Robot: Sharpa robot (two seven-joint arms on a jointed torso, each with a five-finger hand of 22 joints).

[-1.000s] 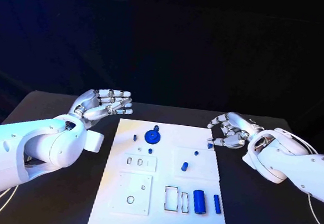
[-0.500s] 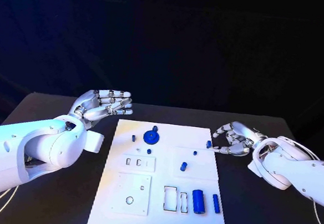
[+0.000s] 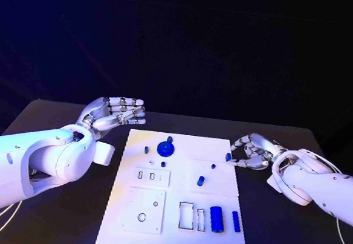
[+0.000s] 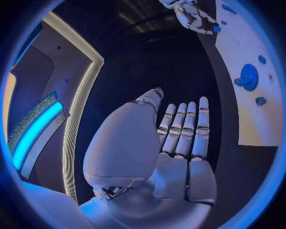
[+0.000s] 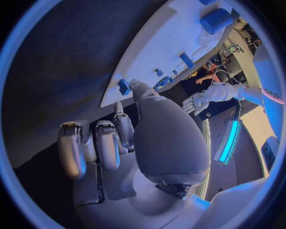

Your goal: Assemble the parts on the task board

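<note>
**Inspector:** Since the earlier frame, what had moved?

**Operator:** Only my right hand [image 3: 249,151]. It had dropped lower and drawn in toward the right edge of the flat white rectangular task board [image 3: 213,242]. My left hand [image 3: 114,114] had not shifted; it hovered off the board's far left corner, fingers straight and apart, holding nothing.

**Inspector:** State of the right hand?

**Operator:** Fingers curled in, with the thumb tip right at a small blue peg [image 3: 228,157] by the board's right edge. Whether it actually pinched the peg, I could not tell.

**Inspector:** Step in hand?

**Operator:** I judged it as picking up that first peg. The next move called for a firm pinch, then a lift toward a matching socket.

**Inspector:** Where were the other parts?

**Operator:** On the board: a round blue gear-like disc [image 3: 166,150] near the far end, a thick blue cylinder [image 3: 215,218] and a slim blue bar [image 3: 235,221] at the near right.

**Inspector:** Anything obscured?

**Operator:** The fingertips hid the contact point, and the small sockets were too fine to make out.
</note>
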